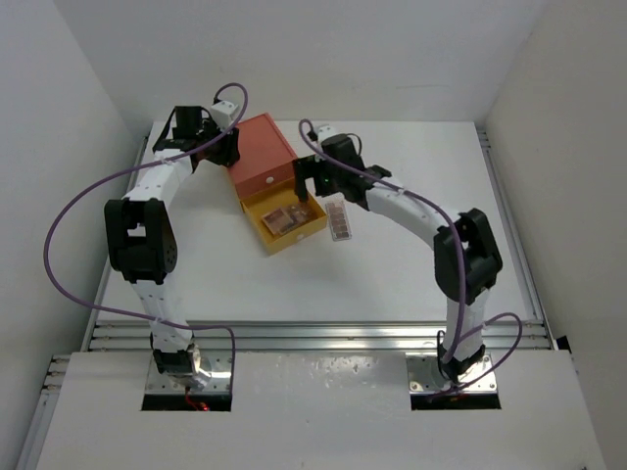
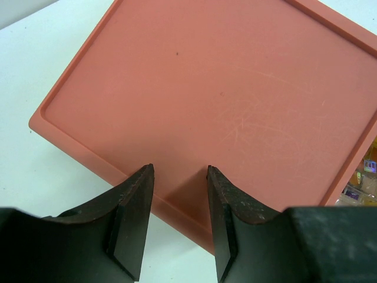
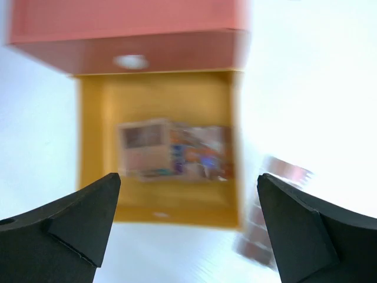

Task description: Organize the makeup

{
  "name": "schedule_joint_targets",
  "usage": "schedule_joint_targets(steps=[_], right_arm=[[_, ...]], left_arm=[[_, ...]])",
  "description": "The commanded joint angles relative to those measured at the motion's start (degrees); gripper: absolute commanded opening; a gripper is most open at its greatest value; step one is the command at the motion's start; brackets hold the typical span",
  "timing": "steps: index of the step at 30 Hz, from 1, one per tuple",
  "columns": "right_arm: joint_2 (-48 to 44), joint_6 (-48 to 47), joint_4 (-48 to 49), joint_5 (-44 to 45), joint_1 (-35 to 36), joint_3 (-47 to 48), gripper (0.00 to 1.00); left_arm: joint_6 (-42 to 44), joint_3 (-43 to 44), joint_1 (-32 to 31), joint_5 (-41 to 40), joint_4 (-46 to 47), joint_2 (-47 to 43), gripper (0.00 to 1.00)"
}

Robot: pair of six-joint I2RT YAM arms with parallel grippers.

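Note:
Two eyeshadow palettes (image 1: 286, 220) lie in the open yellow drawer (image 1: 312, 227) of the orange box (image 1: 260, 147). They show blurred in the right wrist view (image 3: 177, 152). A pink-brown palette (image 1: 339, 221) lies on the table just right of the drawer, and also shows in the right wrist view (image 3: 265, 218). My right gripper (image 1: 306, 182) is wide open and empty above the drawer (image 3: 159, 209). My left gripper (image 1: 223, 149) is open and empty over the box's left rear edge (image 2: 177, 118). No brushes or pencil sticks are in view.
White walls close in the table on the left, back and right. An aluminium rail runs along the near edge (image 1: 313, 333). Purple cables loop off both arms.

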Motion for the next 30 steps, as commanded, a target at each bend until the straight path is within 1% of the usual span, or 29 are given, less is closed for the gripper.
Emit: schedule_joint_targets(steps=[1, 3, 4, 6, 8, 12, 13, 16, 18, 19, 22, 26, 29, 30], right_arm=[[-4.55, 2.9, -3.99, 4.99, -4.99, -5.95, 0.99], [-4.38, 2.29, -6.38, 2.46, -6.32, -6.76, 1.0], [-3.85, 2.02, -9.88, 1.74, -7.11, -7.29, 1.0], [-3.5, 2.2, -10.7, -0.37, -7.47, -7.82, 1.0], [-2.8, 2.02, -10.09, -1.08, -8.17, -10.45, 1.0], [-2.53, 2.19, -5.09, -3.1, -8.26, -15.72, 1.0], [-2.44, 2.37, -4.12, -3.19, -8.08, -16.95, 0.96], [-1.22, 3.07, -2.88, -1.79, -8.08, -17.14, 0.89], [0.89, 2.73, -4.1, -1.69, -7.64, -15.82, 0.88], [1.51, 2.55, -4.37, 0.05, -7.47, -14.25, 0.88], [3.71, 2.28, -5.43, 3.21, -7.12, -13.1, 0.81], [6.34, 2.02, -4.64, 4.8, -6.94, -12.04, 0.78], [7.75, 1.67, -5.25, 6.91, -7.03, -9.76, 0.71], [8.54, 1.49, -5.78, 7.53, -7.03, -9.23, 0.66]], left_arm=[[-1.29, -2.23, 1.0, -0.89, -9.23, 3.51, 0.47], [-1.29, -2.23, 1.0, -0.89, -9.23, 3.51, 0.47], [-1.29, -2.23, 1.0, -0.89, -9.23, 4.12, 0.47], [-1.29, -2.23, 1.0, -0.89, -9.23, 4.12, 0.47], [-1.29, -2.23, 1.0, -0.89, -9.23, 4.12, 0.47], [-1.29, -2.23, 1.0, -0.89, -9.23, 4.12, 0.47], [-1.29, -2.23, 1.0, -0.89, -9.23, 4.12, 0.47], [-1.29, -2.23, 1.0, -0.89, -9.23, 4.12, 0.47], [-1.29, -2.23, 1.0, -0.89, -9.23, 4.12, 0.47], [-1.29, -2.23, 1.0, -0.89, -9.23, 4.12, 0.47], [-1.29, -2.23, 1.0, -1.41, -9.23, 4.12, 0.47], [-1.29, -2.23, 1.0, -1.42, -9.23, 3.6, 0.47], [-1.29, -2.23, 1.0, -1.42, -9.23, 3.6, 0.47], [-1.29, -2.23, 1.0, -1.42, -9.23, 3.6, 0.47]])
